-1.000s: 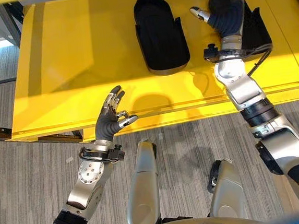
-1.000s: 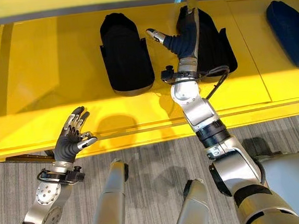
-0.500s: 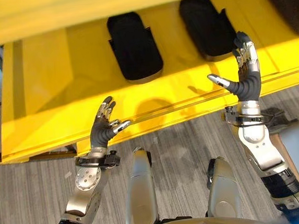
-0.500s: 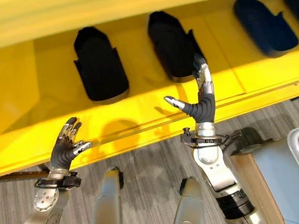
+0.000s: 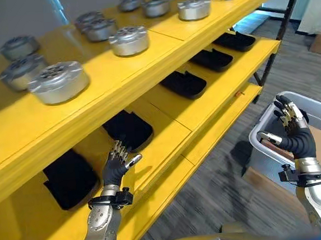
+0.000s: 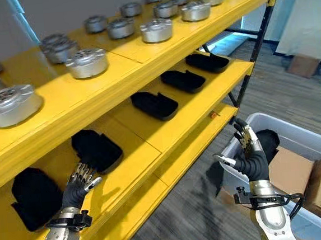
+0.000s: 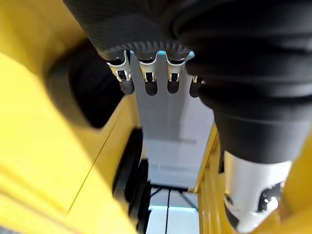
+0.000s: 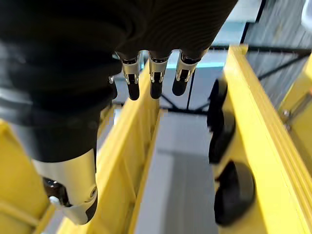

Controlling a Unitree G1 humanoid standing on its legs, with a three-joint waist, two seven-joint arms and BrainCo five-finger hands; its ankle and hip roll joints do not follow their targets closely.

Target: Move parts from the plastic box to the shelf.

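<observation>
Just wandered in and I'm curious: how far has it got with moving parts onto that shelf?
Several black parts already lie on the middle level of the yellow shelf, so part of the job looks done. Nothing is in hand: the left hand and the right hand are both open and empty. The right hand is raised over the grey plastic box, which holds a dark item, possibly another part.

Black parts are crowding the middle shelf toward 1 o'clock of the left hand (yellow gaps between them are lying bare), round metal parts are lining the top board.
</observation>
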